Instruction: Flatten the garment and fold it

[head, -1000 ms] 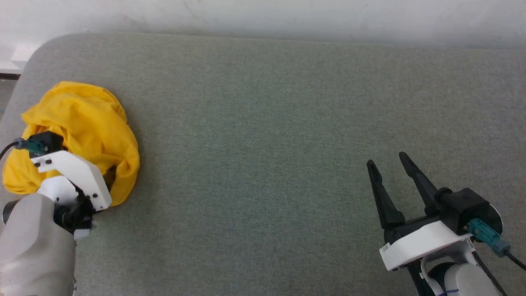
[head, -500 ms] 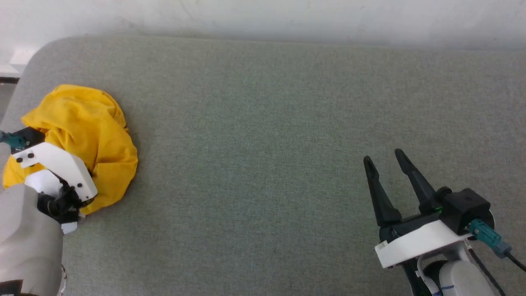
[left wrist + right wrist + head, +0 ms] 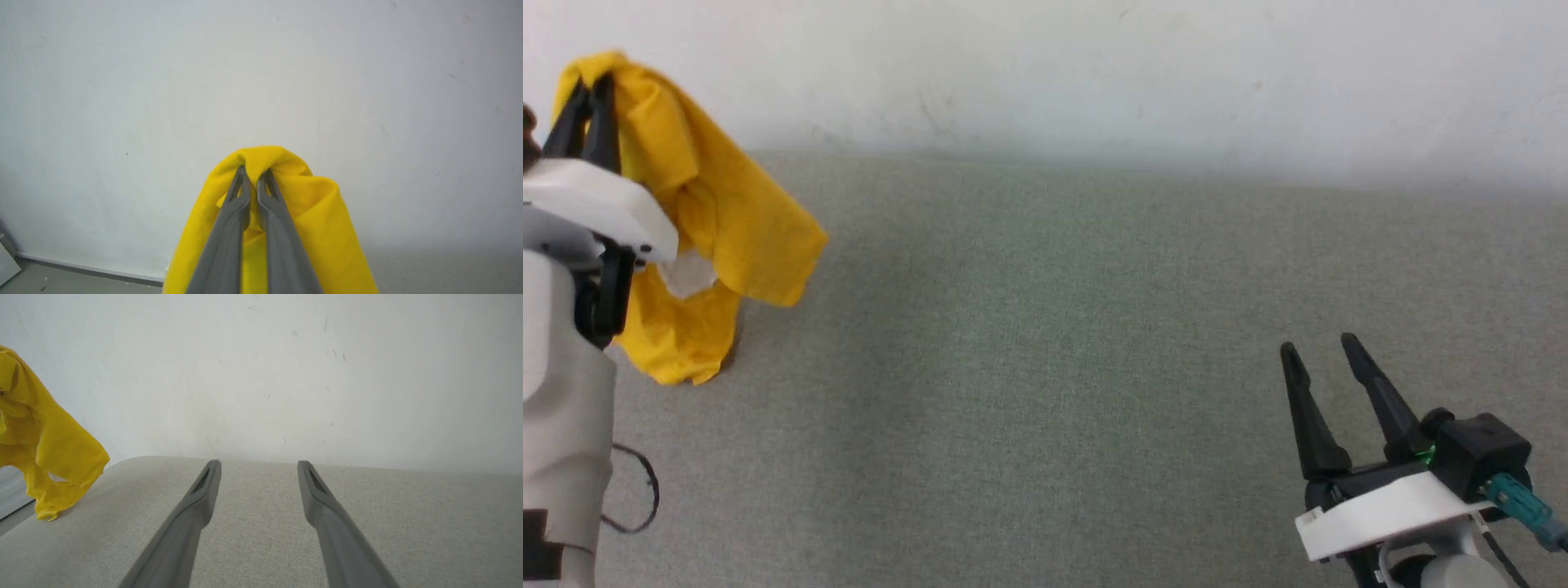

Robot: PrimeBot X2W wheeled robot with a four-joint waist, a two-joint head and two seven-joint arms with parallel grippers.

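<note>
The left end effector (image 3: 595, 82) is held high, clamped tight on a top fold of the yellow T-shirt (image 3: 743, 220), which hangs bunched above the tabletop's (image 3: 1045, 367) left end. The right end effector (image 3: 1319, 343) is spread wide and empty, well above the tabletop's right side.

The padded tabletop (image 3: 1045, 367) is lying open across its middle, offering a wide passage between the yellow shirt (image 3: 727, 220) at the left and the right gripper (image 3: 1316, 345), fingers spread, at the lower right. The shirt is hanging from the pinched left gripper (image 3: 595, 86) and draping toward the tabletop's left end, blocking that corner, while the white wall (image 3: 1045, 73) is closing off the far edge.
</note>
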